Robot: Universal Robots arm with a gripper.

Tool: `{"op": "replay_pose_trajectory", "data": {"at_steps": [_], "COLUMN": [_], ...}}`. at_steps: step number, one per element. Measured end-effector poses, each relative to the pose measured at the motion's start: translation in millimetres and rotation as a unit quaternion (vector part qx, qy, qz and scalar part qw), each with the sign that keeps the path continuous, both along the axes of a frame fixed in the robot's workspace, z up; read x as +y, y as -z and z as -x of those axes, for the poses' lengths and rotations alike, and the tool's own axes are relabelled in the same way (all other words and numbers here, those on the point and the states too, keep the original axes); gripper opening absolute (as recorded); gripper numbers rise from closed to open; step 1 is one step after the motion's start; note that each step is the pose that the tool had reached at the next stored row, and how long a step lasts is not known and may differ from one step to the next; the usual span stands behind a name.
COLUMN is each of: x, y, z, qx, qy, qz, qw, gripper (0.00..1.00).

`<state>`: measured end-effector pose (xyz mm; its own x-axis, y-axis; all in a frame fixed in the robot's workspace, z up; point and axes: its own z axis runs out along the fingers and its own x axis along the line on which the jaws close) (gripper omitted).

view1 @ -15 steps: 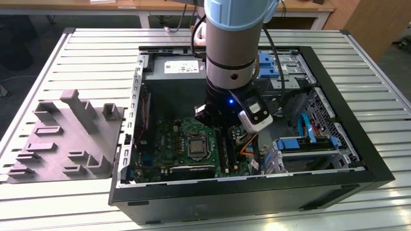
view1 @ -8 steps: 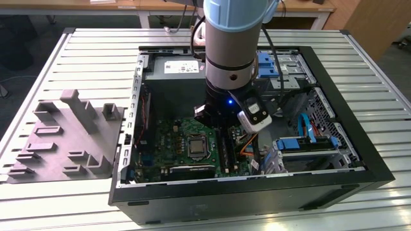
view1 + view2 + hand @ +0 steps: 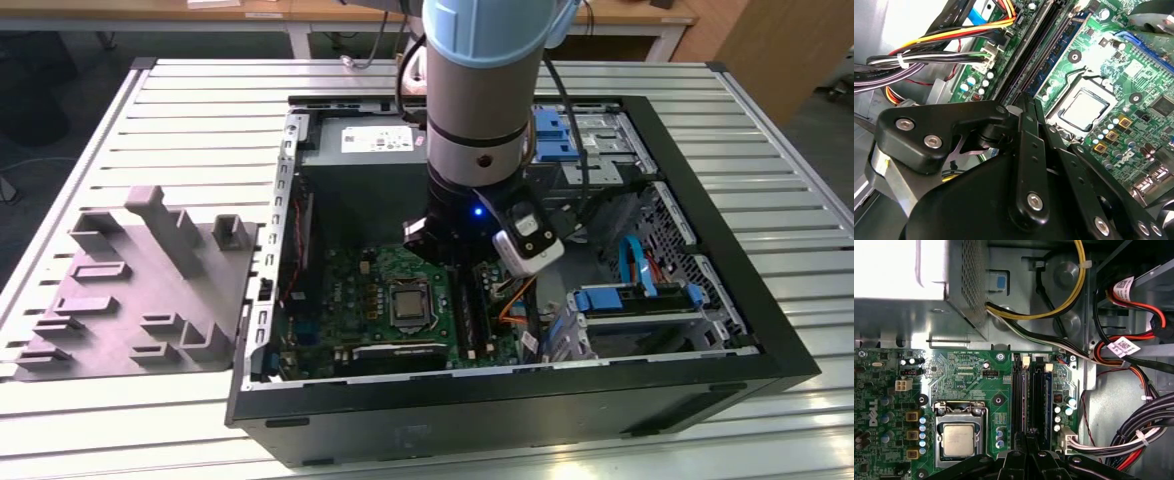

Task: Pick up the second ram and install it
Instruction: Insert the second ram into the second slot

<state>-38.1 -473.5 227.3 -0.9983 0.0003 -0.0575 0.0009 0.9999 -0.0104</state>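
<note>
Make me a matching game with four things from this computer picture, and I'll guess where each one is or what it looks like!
Things:
1. motherboard
2. grey moulded tray
3. gripper
4. processor

Clues:
A. over the long black memory slots
B. on the table, outside the computer case, at the exterior view's left
C. green
D. shiny silver square

Pairs: 1-C, 2-B, 3-A, 4-D

Workshop, slatted metal bench (image 3: 200,110), open computer case (image 3: 534,415)
</note>
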Motion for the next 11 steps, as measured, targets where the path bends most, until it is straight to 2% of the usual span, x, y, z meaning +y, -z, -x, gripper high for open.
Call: {"op": "replay_pose_trajectory", "data": {"at_steps": [11], "x": [0.0], "y": [1.5], "z": [-0.1], "qx": [-0.0001], "qy": [0.0], "qz": [-0.0002], "qw": [1.0], "gripper": [0.12]}}
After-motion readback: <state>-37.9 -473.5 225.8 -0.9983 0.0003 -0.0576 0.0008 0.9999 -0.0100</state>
